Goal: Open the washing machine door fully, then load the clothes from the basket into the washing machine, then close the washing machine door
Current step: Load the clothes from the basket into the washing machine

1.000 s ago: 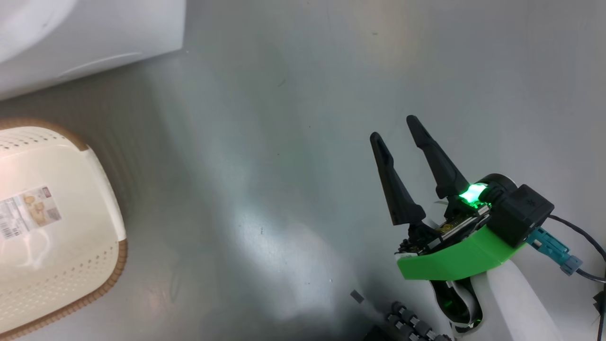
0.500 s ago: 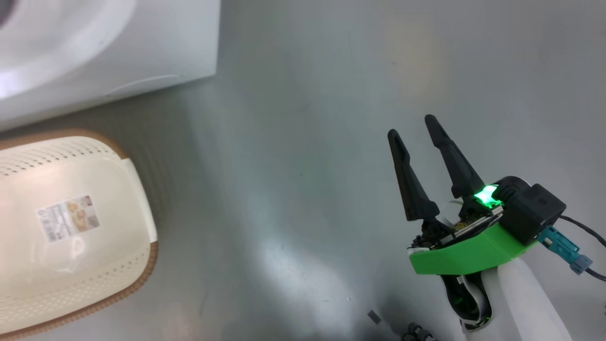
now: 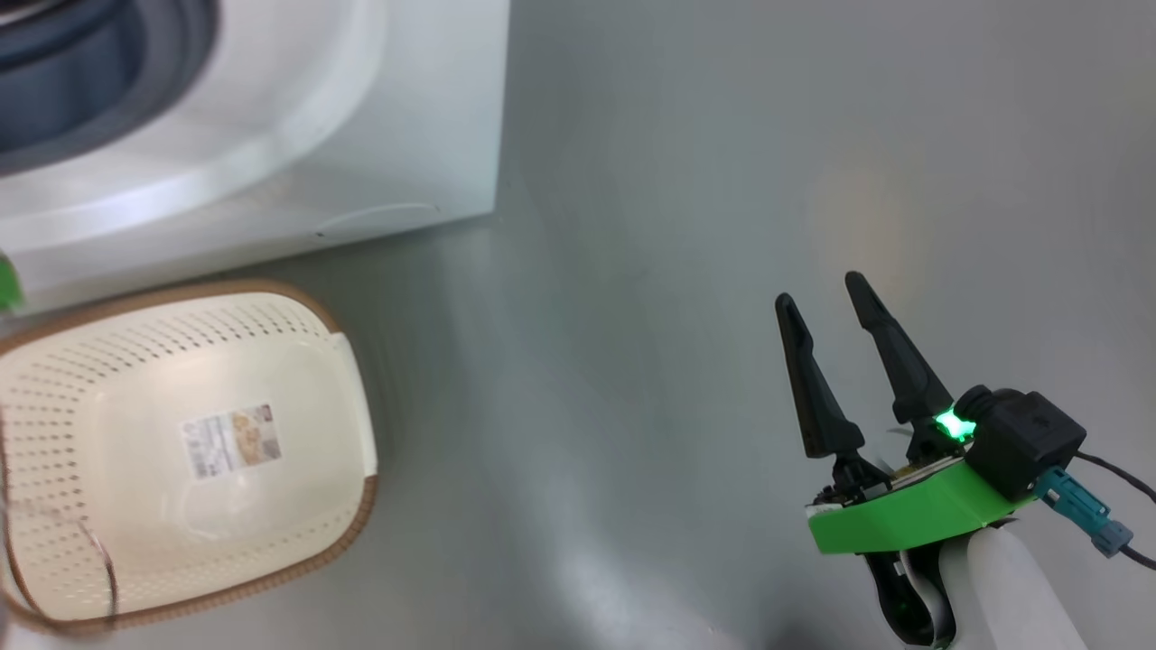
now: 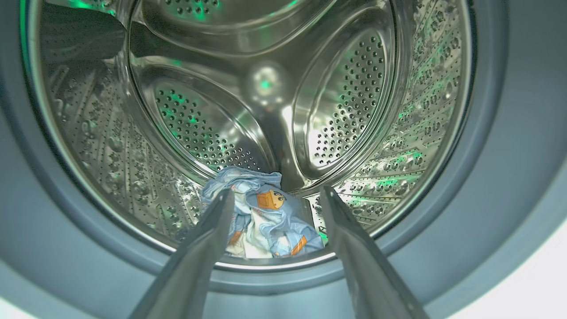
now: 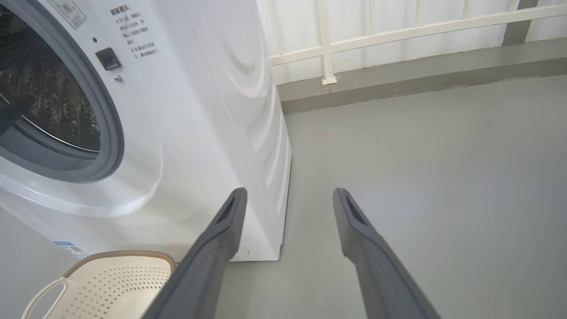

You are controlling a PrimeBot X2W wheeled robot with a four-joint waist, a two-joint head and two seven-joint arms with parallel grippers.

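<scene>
Head camera has swung toward the washer [image 3: 406, 135], taking in more of the empty basket [image 3: 354, 379]. Clothes [image 4: 266, 221] lie low in the drum [image 4: 345, 110]. Left hand [image 4: 277, 191], wide and empty, points at them; right hand [image 3: 818, 287] is likewise empty. Withdraw left straight back, clear of the gasket [image 4: 487, 133].

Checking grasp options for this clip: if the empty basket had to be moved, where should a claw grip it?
Probably the brown rim, from above, one finger inside the wall and one outside: the basket stands upright and empty, leaving the rim free.
</scene>
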